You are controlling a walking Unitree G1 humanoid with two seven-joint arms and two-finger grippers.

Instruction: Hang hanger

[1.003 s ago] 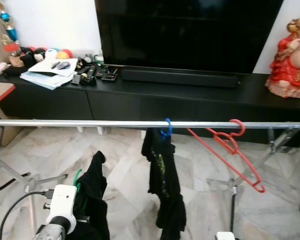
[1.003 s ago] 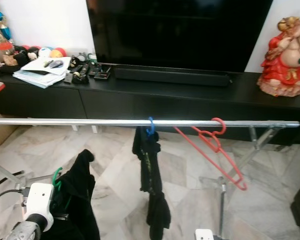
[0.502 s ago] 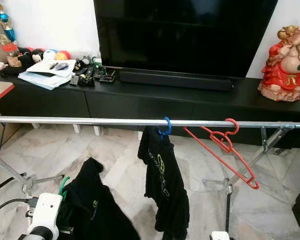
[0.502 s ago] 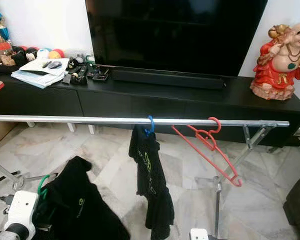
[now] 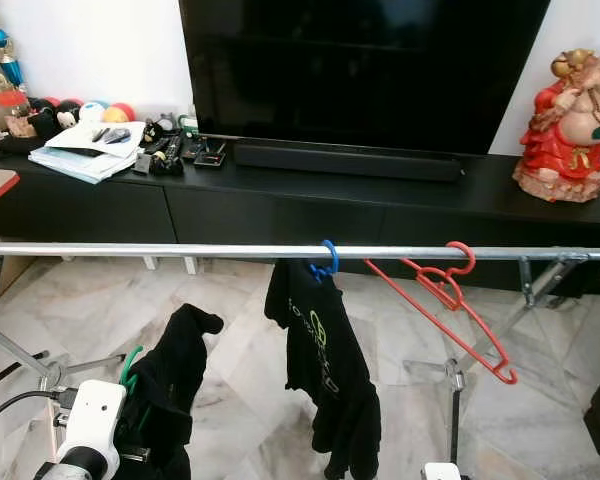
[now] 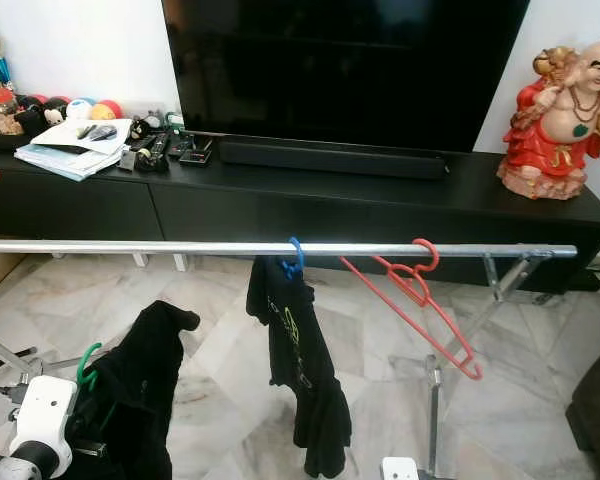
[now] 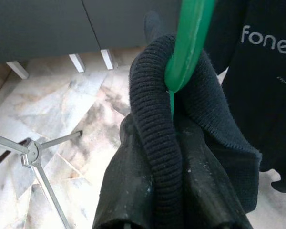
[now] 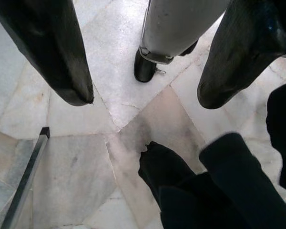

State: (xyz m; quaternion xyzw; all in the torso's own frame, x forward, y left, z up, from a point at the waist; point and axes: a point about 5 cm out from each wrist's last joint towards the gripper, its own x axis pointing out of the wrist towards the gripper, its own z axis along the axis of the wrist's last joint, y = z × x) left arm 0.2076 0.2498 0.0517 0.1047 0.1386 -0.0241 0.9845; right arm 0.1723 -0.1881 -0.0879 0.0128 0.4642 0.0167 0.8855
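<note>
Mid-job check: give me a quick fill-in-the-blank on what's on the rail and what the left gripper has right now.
1. The left gripper is shut on a ____ hanger carrying a black garment.
2. On the metal rail, the black T-shirt hangs from a ____ hanger.
3. The red hanger on the rail is ____ of clothing.
4. The right gripper points down at the ____ floor with its fingers apart.

Missing words: green; blue; empty; marble

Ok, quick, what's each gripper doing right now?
Left gripper: shut on the green hanger with the black shirt.
Right gripper: open, holding nothing, above the floor.
</note>
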